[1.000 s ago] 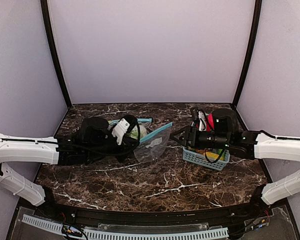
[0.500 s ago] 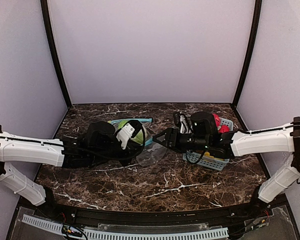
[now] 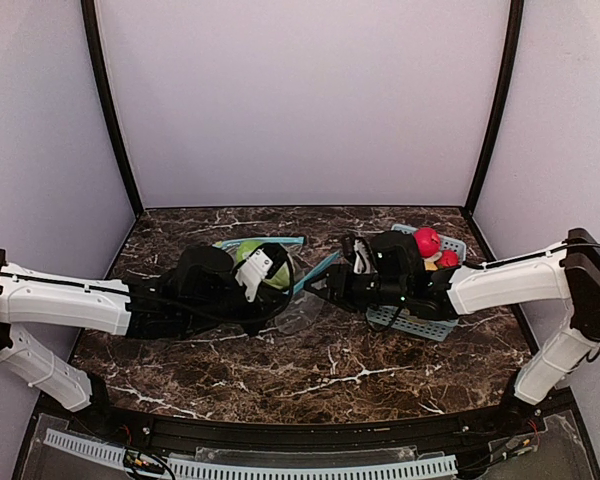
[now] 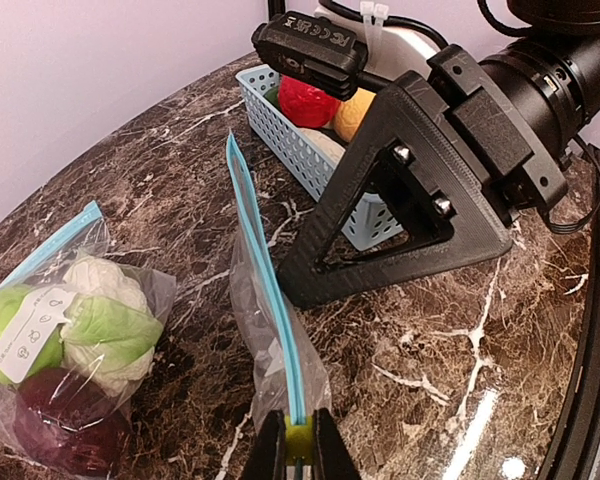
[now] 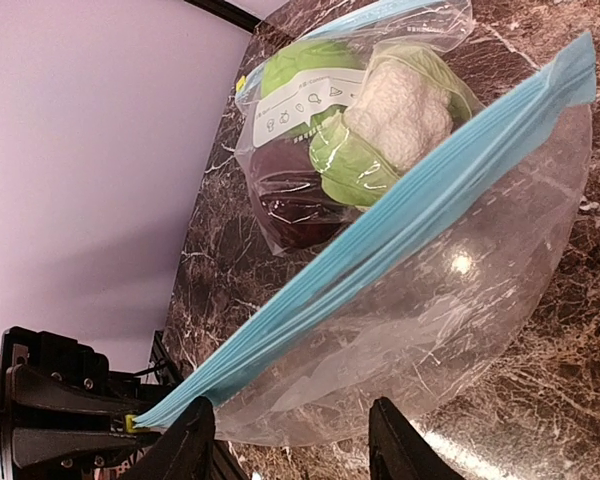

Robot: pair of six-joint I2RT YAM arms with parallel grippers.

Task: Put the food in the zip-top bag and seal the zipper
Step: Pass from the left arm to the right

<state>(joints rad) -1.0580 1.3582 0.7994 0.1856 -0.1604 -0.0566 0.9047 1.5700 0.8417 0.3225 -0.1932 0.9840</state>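
Note:
A clear zip-top bag (image 5: pixel 450 290) with a blue zipper strip (image 4: pixel 265 290) is held up above mid-table. My left gripper (image 4: pixel 298 452) is shut on the yellow-green slider (image 4: pixel 298 440) at the strip's near end; it also shows in the top view (image 3: pixel 290 290). A green apple (image 5: pixel 300 70), a white cauliflower (image 5: pixel 400 115) and a dark red piece (image 5: pixel 300 195) sit inside clear plastic behind the strip. My right gripper (image 5: pixel 292 450) is open, its fingers (image 5: pixel 190 445) straddling the bag's film just below the strip. It faces my left gripper in the top view (image 3: pixel 318 290).
A light-blue slotted basket (image 3: pixel 420 325) stands right of the bag and holds a red piece (image 3: pixel 426 241) and an orange one (image 4: pixel 355 112). A second blue strip (image 3: pixel 270 241) lies behind the bagged food. The right wrist's black body (image 4: pixel 410 200) hangs close over the basket.
My right arm has swung left from over the basket to the bag's zipper. My left gripper has shifted slightly right and nearer, still holding the slider.

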